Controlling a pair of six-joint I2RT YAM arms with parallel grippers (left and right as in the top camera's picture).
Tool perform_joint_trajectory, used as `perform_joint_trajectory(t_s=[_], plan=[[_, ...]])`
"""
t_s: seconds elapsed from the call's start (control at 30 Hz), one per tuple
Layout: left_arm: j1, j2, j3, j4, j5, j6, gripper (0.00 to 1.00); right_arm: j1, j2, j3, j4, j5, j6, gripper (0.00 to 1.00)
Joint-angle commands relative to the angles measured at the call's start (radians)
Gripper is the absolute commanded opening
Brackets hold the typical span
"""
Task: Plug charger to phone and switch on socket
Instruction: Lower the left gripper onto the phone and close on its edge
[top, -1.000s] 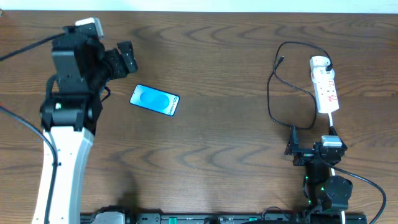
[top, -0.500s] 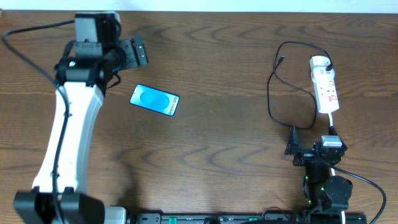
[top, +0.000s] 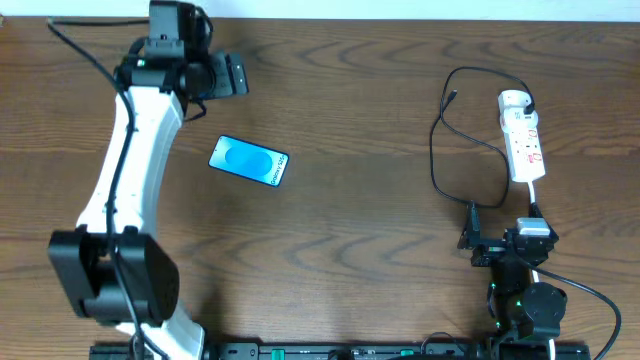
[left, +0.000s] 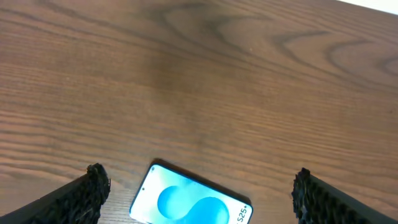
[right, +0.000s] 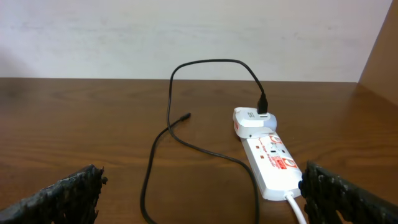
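Left pincer (top: 230, 77) spread wide, gripping nothing, over the far left of the desk (top: 360, 210); near the phone (top: 249, 161) but apart from it. Phone flat, screen up, slightly askew, left of centre. Right pincer (top: 472, 238) likewise wide apart and empty, low at the near right edge. Socket (top: 523, 137) at far right, well apart from the phone. Charger (top: 436, 150) plugged in at the socket's far end, looping across the desk; free tip (top: 453, 97) loose, seemingly touching nothing.

Dark wooden table (top: 380, 120); white wall (right: 186, 31) behind
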Motion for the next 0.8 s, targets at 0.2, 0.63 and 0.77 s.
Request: perform_joint_trajectory(t_s=[0.2,0.63,0.77], plan=[[-0.001,0.100,0.117,-0.087,0.018,0.027,0.96,0.006,-0.006,-0.003,-0.003,0.008,0.017,0.99],[0.000,0.101,0.104,-0.155,0.092,0.002,0.96,0.006,-0.006,-0.003,-0.003,0.008,0.017,0.99],[-0.001,0.105,0.084,-0.213,-0.007,-0.307,0.96,0.006,-0.006,-0.003,-0.003,0.008,0.017,0.99]])
